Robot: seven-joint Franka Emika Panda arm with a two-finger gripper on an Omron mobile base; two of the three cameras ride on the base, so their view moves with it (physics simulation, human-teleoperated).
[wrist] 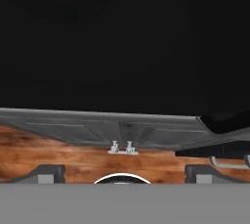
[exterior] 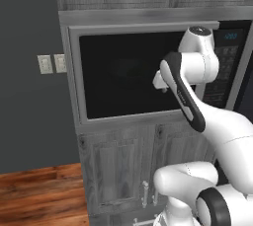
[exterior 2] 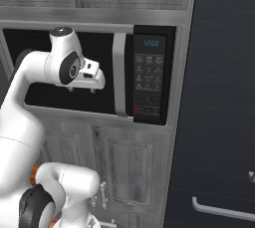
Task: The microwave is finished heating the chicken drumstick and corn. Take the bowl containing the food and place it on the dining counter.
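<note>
Where glossy black glass spans, microwave (exterior 2: 99, 72) stands steel-framed.

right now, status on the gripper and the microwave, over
Gripper open, empty, up at the microwave glass. Door shut, handle untouched. Bowl not in sight, closed door in the way.

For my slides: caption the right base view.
White arm's open end effector faces the closed microwave door, left of its handle.

Dark grey wall (exterior: 29, 96) with light switches (exterior: 52, 63), wooden floor (exterior: 39, 195), grey wood cabinets (exterior: 118, 175)
</note>
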